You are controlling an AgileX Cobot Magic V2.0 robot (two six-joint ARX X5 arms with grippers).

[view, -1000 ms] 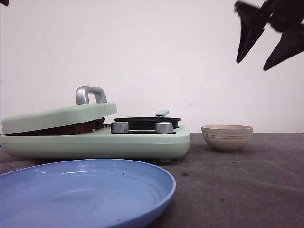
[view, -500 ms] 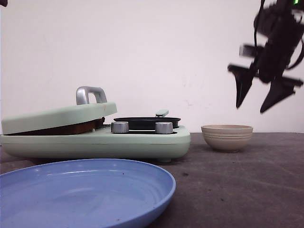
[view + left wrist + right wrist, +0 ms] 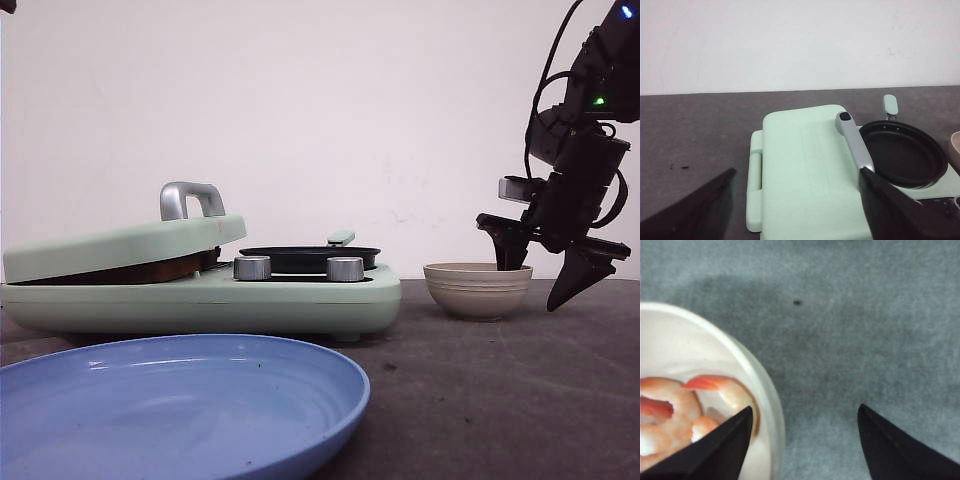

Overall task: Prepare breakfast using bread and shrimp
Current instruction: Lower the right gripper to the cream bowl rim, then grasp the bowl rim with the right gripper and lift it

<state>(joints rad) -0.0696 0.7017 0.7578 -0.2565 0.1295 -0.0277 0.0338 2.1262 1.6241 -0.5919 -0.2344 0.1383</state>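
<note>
Pink-orange shrimp (image 3: pixel 675 410) lie in a beige bowl (image 3: pixel 478 290) at the right, whose white inside (image 3: pixel 695 345) shows in the right wrist view. My right gripper (image 3: pixel 545 285) is open and empty, and it straddles the bowl's right rim (image 3: pixel 805 409), one finger inside and one outside over the table. My left gripper (image 3: pixel 797 171) is open and empty above the shut mint-green lid (image 3: pixel 805 165) of the breakfast maker (image 3: pixel 200 295). No bread slice shows plainly. Only a brown strip (image 3: pixel 150 271) shows in the gap under the lid.
The lid has a silver handle (image 3: pixel 190 200) that also shows in the left wrist view (image 3: pixel 855 145). A black frying pan (image 3: pixel 310 257) sits on the maker's right half. A large blue plate (image 3: pixel 180 410) fills the near left. Dark table lies around the bowl.
My right gripper has come down from the upper right to the bowl's right rim, still open. The maker, plate and bowl have not moved.
</note>
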